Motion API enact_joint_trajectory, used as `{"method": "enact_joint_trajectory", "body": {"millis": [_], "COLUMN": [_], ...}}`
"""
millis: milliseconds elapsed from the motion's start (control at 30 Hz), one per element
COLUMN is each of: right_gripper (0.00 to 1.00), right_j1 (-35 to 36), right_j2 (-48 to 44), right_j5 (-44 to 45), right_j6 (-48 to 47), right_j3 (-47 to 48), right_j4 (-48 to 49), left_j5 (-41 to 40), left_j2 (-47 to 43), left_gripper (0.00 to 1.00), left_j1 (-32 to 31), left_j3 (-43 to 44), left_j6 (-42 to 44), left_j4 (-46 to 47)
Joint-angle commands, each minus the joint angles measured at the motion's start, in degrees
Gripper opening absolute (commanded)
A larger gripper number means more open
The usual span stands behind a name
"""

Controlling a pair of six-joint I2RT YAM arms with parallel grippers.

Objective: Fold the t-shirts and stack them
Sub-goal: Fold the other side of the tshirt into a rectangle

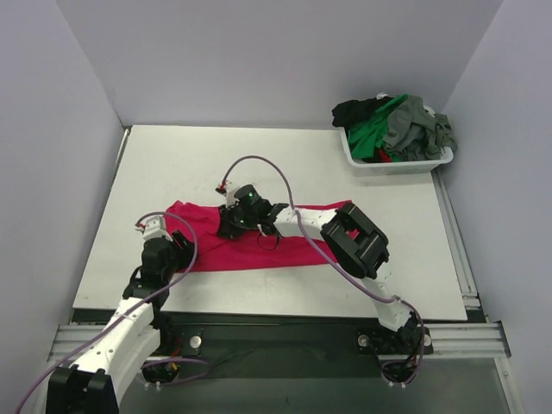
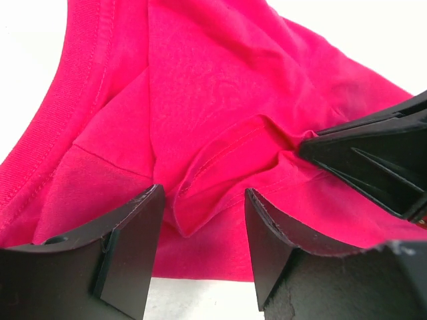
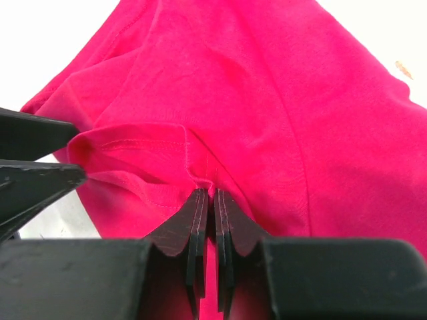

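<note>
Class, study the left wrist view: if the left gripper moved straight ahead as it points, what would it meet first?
Most likely the crimson t-shirt: its raised hem fold sits just ahead, between the open fingers of the left gripper.

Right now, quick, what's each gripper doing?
Left gripper: open, jaws straddling a fold of the red t-shirt, not clamped.
Right gripper: shut on the red t-shirt.

The pale surface (image 1: 172, 164) carries a crimson t-shirt (image 1: 233, 257), which lies as a wide, partly bunched band across its near middle. At the far right corner a white basket (image 1: 388, 166) sits on it, heaped with crumpled t-shirts (image 1: 405, 125) in green, grey and black.
</note>
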State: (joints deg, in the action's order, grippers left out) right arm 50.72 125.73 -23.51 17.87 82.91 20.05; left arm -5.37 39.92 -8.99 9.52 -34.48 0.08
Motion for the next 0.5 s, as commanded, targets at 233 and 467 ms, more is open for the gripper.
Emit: {"method": "enact_joint_trajectory", "body": {"millis": [233,467], "right_gripper": [0.12,0.17], "right_j1": [0.0,-0.3], "right_j2": [-5.8,-7.8], "right_j5": [-2.7,-3.7], "right_j6": [0.5,0.9], "right_j3": [-3.8,-6.1], "right_j4": [6.8,8.3], "left_j5": [-10.4,-13.0], "left_j2": [5.9,6.1], "left_gripper": [0.6,0.48], "left_j1": [-6.8,-8.9], "left_j3": [6.1,7.0], "left_j6": [-0.2,-0.4], "left_j4": [0.5,-2.5]}}
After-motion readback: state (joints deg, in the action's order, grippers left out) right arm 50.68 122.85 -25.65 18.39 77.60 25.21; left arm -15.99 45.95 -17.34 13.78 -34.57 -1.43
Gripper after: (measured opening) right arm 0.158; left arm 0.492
